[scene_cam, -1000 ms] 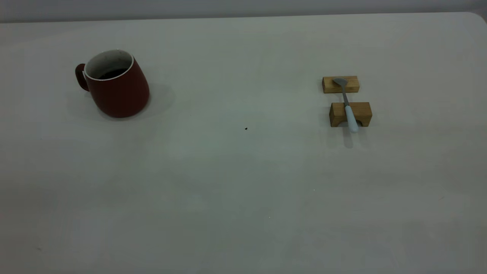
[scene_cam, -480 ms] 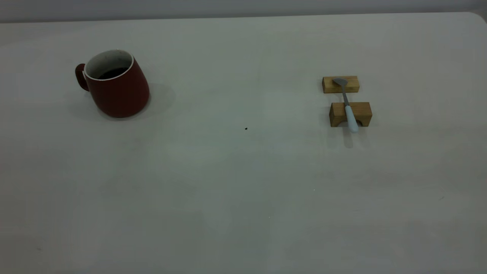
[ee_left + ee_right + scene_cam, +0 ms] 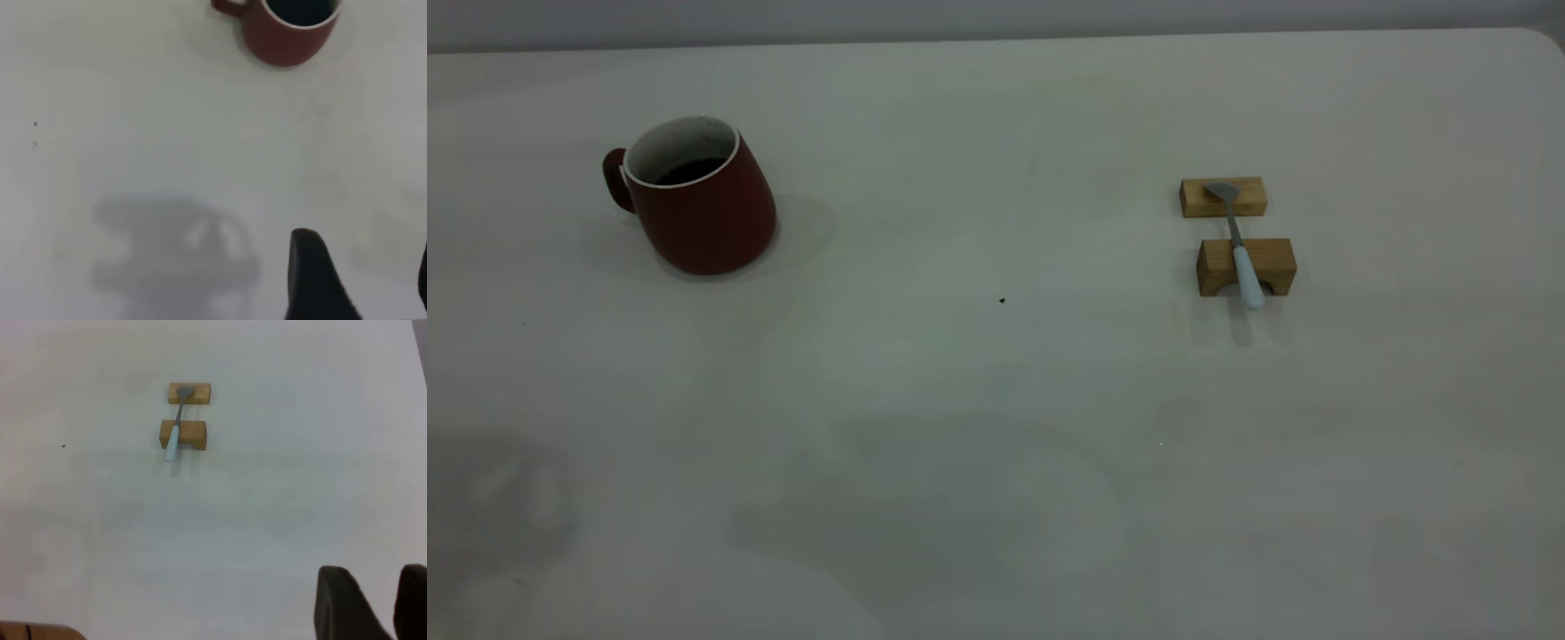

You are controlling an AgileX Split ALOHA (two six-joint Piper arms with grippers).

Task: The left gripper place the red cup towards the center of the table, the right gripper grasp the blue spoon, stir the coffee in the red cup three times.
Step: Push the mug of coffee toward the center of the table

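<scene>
Exterior: 1 red cup [image 3: 701,200], 1 blue spoon [image 3: 1240,253], 2 blocks [image 3: 1224,197]

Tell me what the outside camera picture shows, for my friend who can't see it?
A dark red cup with coffee inside stands at the left of a white table. At the right, a blue spoon lies across two small wooden blocks. No robot arm shows, only faint shadows on the near tabletop.

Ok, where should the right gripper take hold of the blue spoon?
Probably the pale handle of the blue spoon, coming down from above. It bridges two wooden blocks, its handle end overhanging the nearer block toward the camera, so there is room beneath it for fingers.
</scene>
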